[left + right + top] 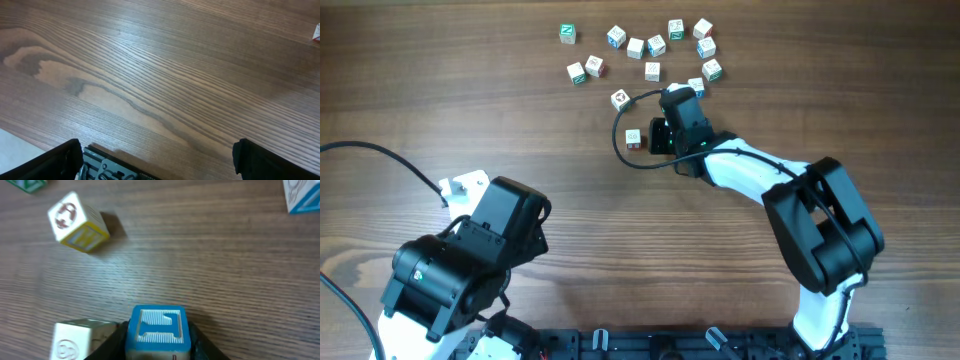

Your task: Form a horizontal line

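Nearest the base, at the near left, the left arm (460, 270) sits folded up. The left gripper (157, 152) is spread wide over the bare wooden table (150, 75), with nothing between its fingers (60, 160). A sliver of a red-edged cube (316, 32) peeks in at the far right edge of that wrist view.

Moving out to the middle: the right arm (820, 220) reaches in from the near right. The right gripper (157, 342) is pinched narrow on a blue-faced cube (157, 327), which has a raised letter on top and a dark finger hugging each side. Just left of it stands a white cube (75, 342) with a round mark on its face. The two sit side by side, and a finger hides whether they touch. That pair is the horizontal line (633, 138) as it stands, two cubes long. It lies centre table, nearer than the scattered cubes and just left of the gripper body from overhead.

A little farther and to the left, a yellow-sided cube (77, 222) with a red ring mark sits turned off square, apart from the pair.

Farthest out, the loose cubes (656, 45) are strewn in a ragged cluster across the far centre. A green-lettered cube (567, 34) sits alone at the far-left end. A blue-edged cube (302, 195) shows at the far right of the right wrist view.
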